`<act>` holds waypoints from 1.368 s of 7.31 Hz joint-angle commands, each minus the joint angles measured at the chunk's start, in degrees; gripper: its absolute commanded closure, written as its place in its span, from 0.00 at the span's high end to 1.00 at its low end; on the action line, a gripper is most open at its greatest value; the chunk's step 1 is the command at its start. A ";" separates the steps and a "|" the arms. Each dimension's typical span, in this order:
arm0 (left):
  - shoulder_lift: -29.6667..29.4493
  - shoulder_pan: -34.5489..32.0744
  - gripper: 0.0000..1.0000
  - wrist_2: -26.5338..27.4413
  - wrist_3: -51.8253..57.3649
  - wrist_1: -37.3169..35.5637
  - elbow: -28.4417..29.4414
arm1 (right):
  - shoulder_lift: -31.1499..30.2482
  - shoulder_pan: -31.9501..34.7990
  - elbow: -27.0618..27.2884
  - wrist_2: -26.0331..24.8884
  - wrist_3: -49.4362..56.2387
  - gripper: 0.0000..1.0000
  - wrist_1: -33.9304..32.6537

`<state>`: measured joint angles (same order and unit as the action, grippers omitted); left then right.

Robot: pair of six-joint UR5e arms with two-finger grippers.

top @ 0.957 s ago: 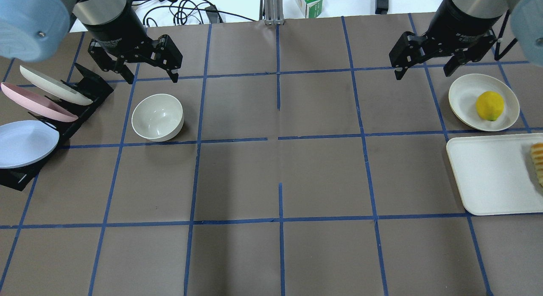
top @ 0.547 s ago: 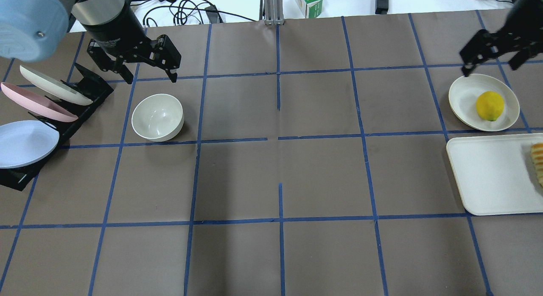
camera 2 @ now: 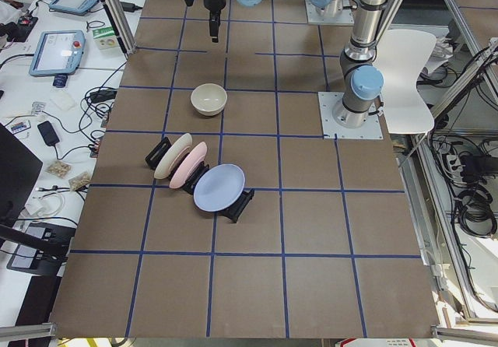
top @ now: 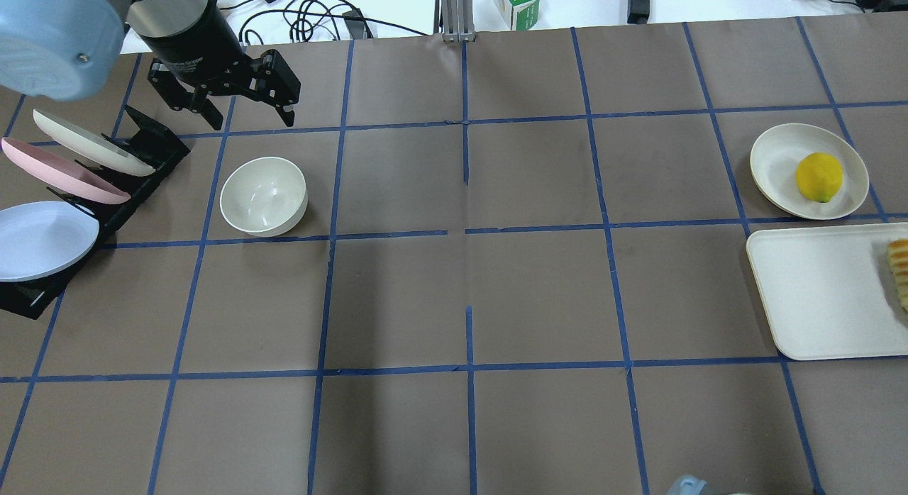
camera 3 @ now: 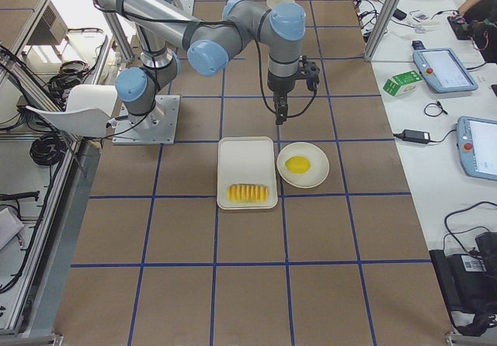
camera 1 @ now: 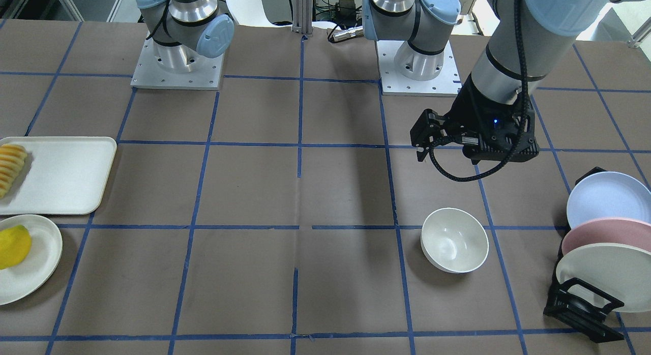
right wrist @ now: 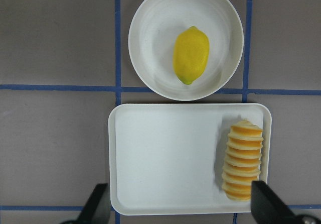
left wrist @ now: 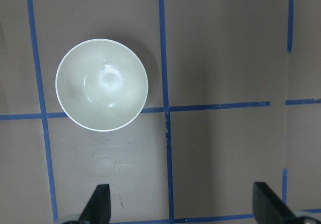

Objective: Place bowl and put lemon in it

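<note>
The left gripper (left wrist: 183, 204) hangs well above the tabletop (top: 468, 282) with its fingers (left wrist: 99, 201) spread wide. They hold nothing and touch nothing. In its wrist view the bowl (top: 263, 196) lies below and off to one side, well apart from both fingertips.

The right gripper (right wrist: 180, 206) is just as wide open, its fingers (right wrist: 263, 204) bare. It looks straight down from a height on the plate (top: 770, 154) and the tray (top: 816, 289).

The bowl stands upright on the tabletop, alone and with nothing in it, near the black rack (top: 152, 144) at the robot's left end. The lemon (top: 819, 176) lies at the far right end, on the flat off-white plate and a little off its middle. Just beside that plate the rectangular white tray carries a row of orange-yellow ridged slices (right wrist: 242, 159) along one short edge; the rest of the tray is bare.

By count there are one bowl, one lemon, one tray and one rack. There are four plates in all — the one under the lemon and three leaning in the rack: an off-white plate (top: 89, 144), a pink plate (top: 57, 174) and a pale blue plate (top: 42, 238).
</note>
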<state>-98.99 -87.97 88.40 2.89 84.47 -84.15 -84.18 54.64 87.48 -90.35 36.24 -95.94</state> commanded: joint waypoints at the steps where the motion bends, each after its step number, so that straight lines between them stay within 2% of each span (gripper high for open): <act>1: -2.42 4.27 1.00 0.11 0.54 -1.85 -0.14 | 4.95 -0.15 0.32 0.18 -0.29 1.00 -5.44; 3: -5.15 10.78 1.00 0.11 3.94 -2.99 -0.40 | 15.05 0.11 0.42 0.44 -0.55 1.00 -14.75; 5: -8.31 11.68 1.00 0.28 7.13 -6.23 -3.45 | 21.66 1.69 0.59 2.10 -3.02 1.00 -20.39; 6: -9.63 12.03 1.00 0.19 7.31 -12.77 -7.48 | 24.91 1.70 0.07 2.20 -3.02 1.00 -22.69; 7: -10.60 13.69 1.00 0.11 7.66 -20.58 -11.78 | 26.33 1.70 0.50 2.11 -3.02 1.00 -24.89; 8: -11.74 15.10 1.00 0.11 10.01 -25.27 -14.26 | 27.74 1.70 0.59 1.85 -3.02 1.00 -24.91; 10: -13.77 15.11 1.00 0.37 11.88 -26.29 -14.90 | 27.93 1.70 0.77 1.23 -3.63 0.98 -23.95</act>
<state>-111.44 -73.13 88.49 13.77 59.57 -98.25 -56.69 56.33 88.12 -88.87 32.98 -120.15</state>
